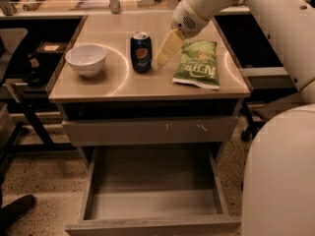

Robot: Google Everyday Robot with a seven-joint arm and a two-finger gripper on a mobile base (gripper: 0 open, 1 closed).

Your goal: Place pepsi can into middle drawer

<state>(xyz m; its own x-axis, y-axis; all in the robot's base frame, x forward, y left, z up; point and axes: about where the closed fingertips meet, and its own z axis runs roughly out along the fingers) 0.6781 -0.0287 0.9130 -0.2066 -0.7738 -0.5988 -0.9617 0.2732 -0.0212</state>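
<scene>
The pepsi can (141,52), dark blue with a silver top, stands upright on the cabinet's tan top (147,86), left of centre. My gripper (164,52) hangs from the white arm at the upper right. It is low over the top, just right of the can and very close to it, and nothing shows in it. The middle drawer (152,225) is pulled out below the cabinet. Its grey box is empty and its front panel is plain.
A white bowl (86,59) sits left of the can. A green chip bag (197,69) lies right of the gripper. A shut drawer front with white scuffs (147,130) is above the open drawer. My white body (280,176) fills the right. A shoe (15,210) is at the lower left.
</scene>
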